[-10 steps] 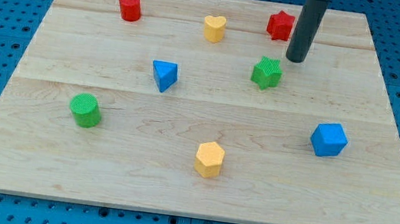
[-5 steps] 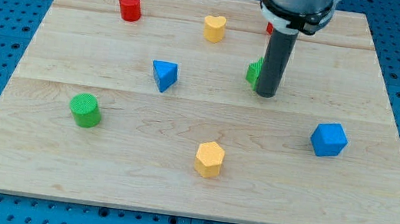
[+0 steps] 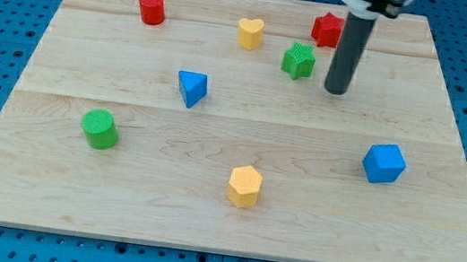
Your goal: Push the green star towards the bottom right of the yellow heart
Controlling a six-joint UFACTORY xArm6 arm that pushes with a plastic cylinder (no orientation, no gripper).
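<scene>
The green star (image 3: 298,61) lies on the wooden board (image 3: 224,202), just to the lower right of the yellow heart (image 3: 249,33). A small gap separates the two. My tip (image 3: 335,91) rests on the board to the right of the green star and slightly lower, apart from it. The rod rises toward the view's top and covers part of the red star (image 3: 324,29).
A red cylinder (image 3: 151,8) sits at the top left. A blue triangular block (image 3: 191,87) lies left of centre. A green cylinder (image 3: 100,128) is at the lower left, a yellow hexagon (image 3: 244,186) at bottom centre, a blue cube (image 3: 383,162) at right.
The green star has moved up and to the left, closer to the yellow heart. My tip swept in against it, then drew back to the star's right.
</scene>
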